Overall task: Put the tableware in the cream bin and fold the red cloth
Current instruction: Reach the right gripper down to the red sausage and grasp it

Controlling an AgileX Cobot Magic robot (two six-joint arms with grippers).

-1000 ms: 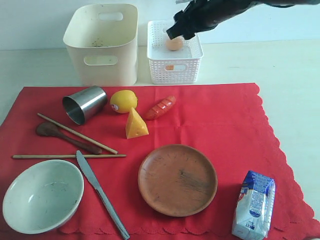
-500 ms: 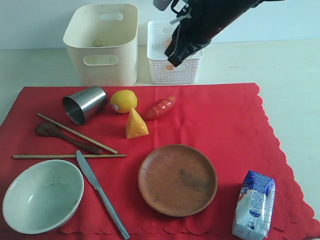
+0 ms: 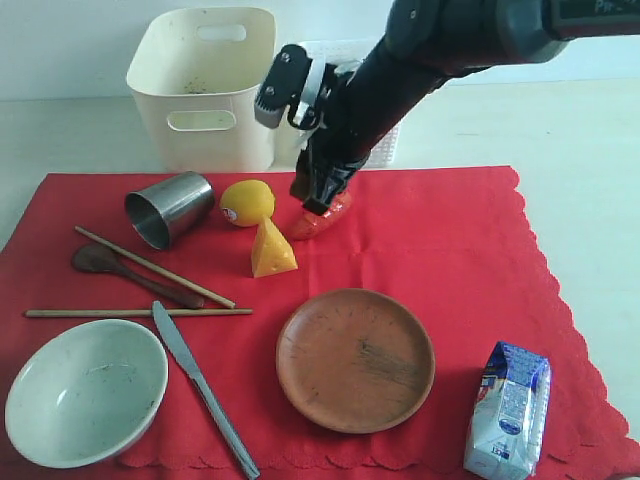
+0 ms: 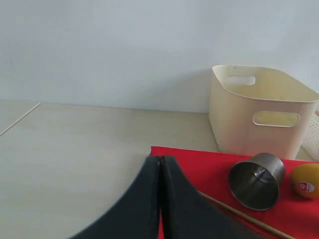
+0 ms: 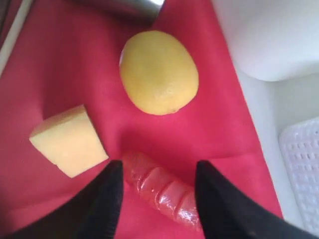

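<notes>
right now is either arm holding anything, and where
Nothing held. The right jaws stand open astride the red toy sausage; the left jaws are shut, empty.

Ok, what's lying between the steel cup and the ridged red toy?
The lemon sits between steel cup and red toy; the exterior view shows it.

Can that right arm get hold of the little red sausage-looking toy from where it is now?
Probably yes. The right tool hangs over the red toy, jaws open to either side of it. The lemon and the cheese wedge lie clear of it, so nothing seems to block the way.
</notes>
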